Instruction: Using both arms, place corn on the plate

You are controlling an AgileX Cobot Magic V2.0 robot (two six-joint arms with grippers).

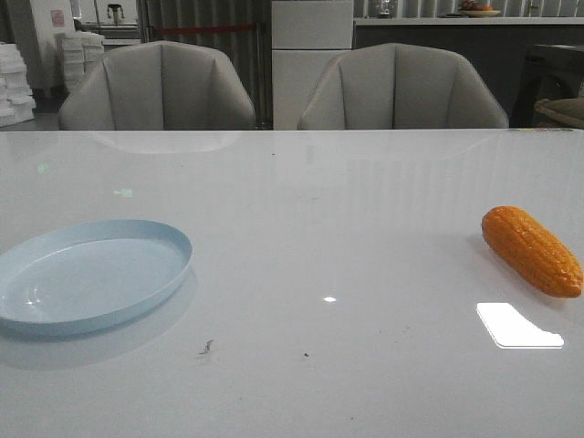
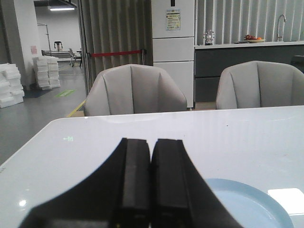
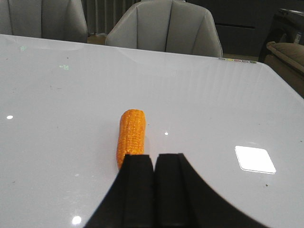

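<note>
The orange corn (image 1: 532, 250) lies on its side on the white table at the right, tapered end toward the front right. The pale blue plate (image 1: 91, 274) sits empty at the left. Neither gripper shows in the front view. In the left wrist view my left gripper (image 2: 151, 142) is shut and empty, with the plate's rim (image 2: 247, 190) beside its black fingers. In the right wrist view my right gripper (image 3: 154, 157) is shut and empty, and the corn (image 3: 131, 136) lies just beyond its fingertips, its near end hidden behind the left finger.
Two grey padded chairs (image 1: 160, 87) (image 1: 401, 89) stand behind the table's far edge. A bright light reflection (image 1: 517, 326) lies on the table in front of the corn. A wide stretch of white tabletop (image 1: 338, 237) separates plate and corn.
</note>
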